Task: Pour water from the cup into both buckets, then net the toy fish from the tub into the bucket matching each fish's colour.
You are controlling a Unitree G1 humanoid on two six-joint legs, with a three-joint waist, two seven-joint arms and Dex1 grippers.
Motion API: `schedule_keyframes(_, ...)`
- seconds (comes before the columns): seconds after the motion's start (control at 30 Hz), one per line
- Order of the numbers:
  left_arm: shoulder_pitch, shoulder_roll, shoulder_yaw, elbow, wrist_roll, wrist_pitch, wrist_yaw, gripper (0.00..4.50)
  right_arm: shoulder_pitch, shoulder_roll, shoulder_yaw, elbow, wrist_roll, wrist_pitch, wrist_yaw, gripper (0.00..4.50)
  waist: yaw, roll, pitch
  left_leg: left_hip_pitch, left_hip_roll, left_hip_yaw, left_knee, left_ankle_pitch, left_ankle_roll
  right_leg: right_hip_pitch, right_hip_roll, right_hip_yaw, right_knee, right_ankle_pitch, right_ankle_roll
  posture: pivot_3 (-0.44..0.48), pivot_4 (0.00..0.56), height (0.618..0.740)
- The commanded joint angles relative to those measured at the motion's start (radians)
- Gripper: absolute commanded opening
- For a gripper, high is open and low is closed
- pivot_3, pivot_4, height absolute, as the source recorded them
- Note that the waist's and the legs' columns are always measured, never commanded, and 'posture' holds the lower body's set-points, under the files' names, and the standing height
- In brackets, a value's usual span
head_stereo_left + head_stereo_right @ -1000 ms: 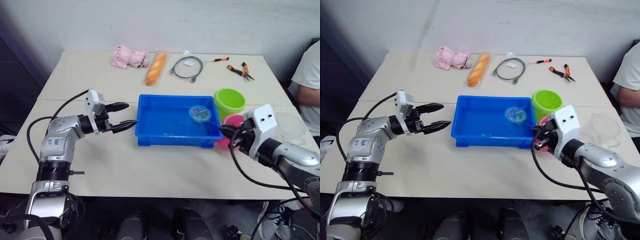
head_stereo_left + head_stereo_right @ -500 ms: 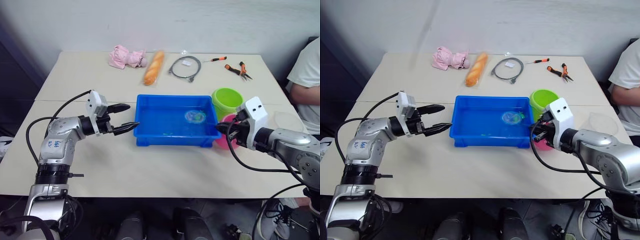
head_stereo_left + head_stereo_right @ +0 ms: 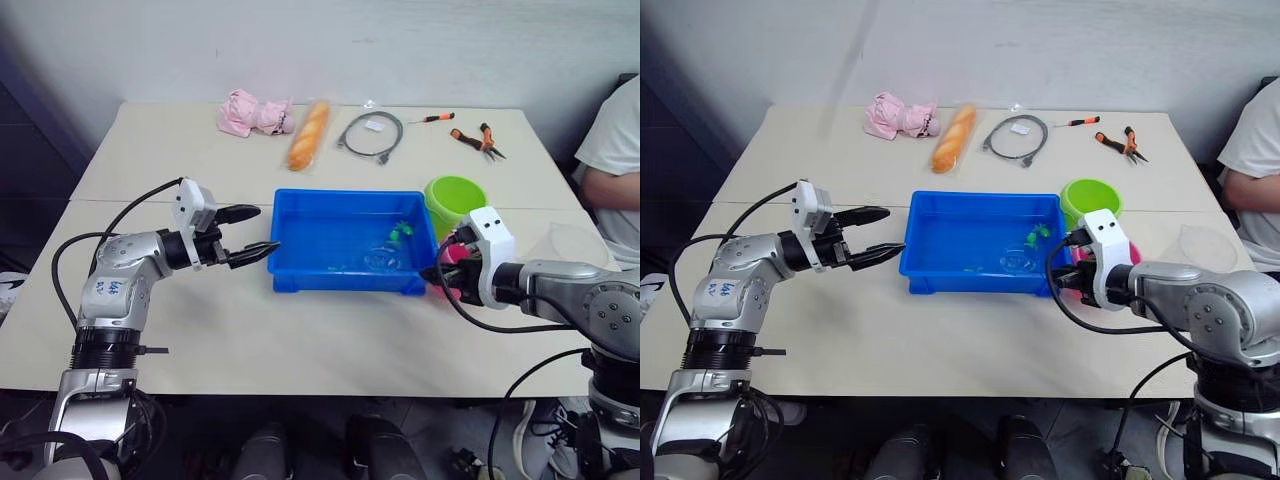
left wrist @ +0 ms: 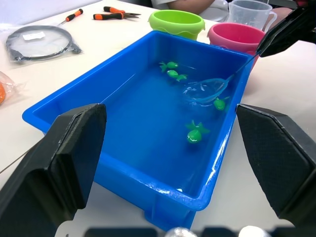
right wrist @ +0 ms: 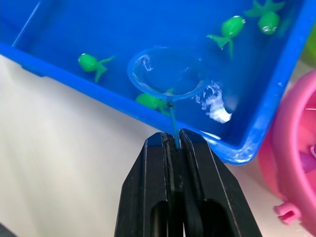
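The blue tub (image 3: 345, 240) sits at the middle of the table (image 3: 200, 330), holding water and four green toy fish. Two of the fish (image 4: 171, 69) lie side by side near the tub's far wall, close to the green bucket; a third (image 4: 196, 133) lies near the tub's near wall; a fourth (image 4: 219, 103) lies at the edge of the net's hoop. The net (image 5: 168, 73), with its light blue hoop lowered into the water at the right end of the tub, slants up over the tub's rim by its thin handle. The right gripper (image 5: 174, 140) is closed tight on that handle, its two black fingers pressed together just outside the tub's near right corner. The green bucket (image 3: 458, 200) stands just beyond the tub's right end, and the pink bucket (image 4: 234, 39) stands beside it, nearer the robot, partly behind the right gripper. The clear cup (image 4: 249, 12) stands on the table to the right of the buckets. The left gripper (image 3: 247, 234) hangs above the table just off the tub's left end, its fingers spread apart and holding nothing. Along the far edge of the table lie a pink cloth toy (image 3: 255, 111), a bread loaf (image 3: 309, 133), a coiled grey cable (image 3: 371, 134), a screwdriver (image 3: 432, 118) and pliers (image 3: 478, 141). A person's sleeve and arm (image 3: 612, 150) show at the table's right edge.
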Motion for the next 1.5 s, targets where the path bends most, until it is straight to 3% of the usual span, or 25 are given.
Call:
schedule_keyframes(0.03,-0.031,-0.003,0.001,-0.019,-0.007,-0.009,0.0,4.46,-0.028,0.02,-0.008,0.009,-0.038,0.016,-0.012,0.0,0.0,0.0,0.0,0.0,0.0,0.0,0.0,0.0,0.0,0.0,0.0,0.0,0.0,0.0,0.0,0.0,0.15,0.738)
schedule_keyframes(1.13,-0.079,-0.016,-0.04,0.04,0.018,-0.052,-0.044,4.46,0.052,0.099,0.188,0.082,-0.415,-0.483,0.097,0.0,-0.001,0.0,0.0,-0.001,0.0,0.0,-0.001,0.0,0.0,-0.001,0.001,-0.001,0.0,0.0,0.0,0.0,0.15,0.738)
schedule_keyframes(1.5,-0.083,-0.014,-0.037,0.052,0.019,-0.06,-0.052,4.46,0.184,0.063,0.133,-0.027,-0.449,-0.716,0.226,0.0,0.003,0.0,0.0,-0.001,0.0,0.0,-0.001,0.0,0.0,-0.001,0.001,-0.001,0.0,0.0,0.0,0.0,0.15,0.738)
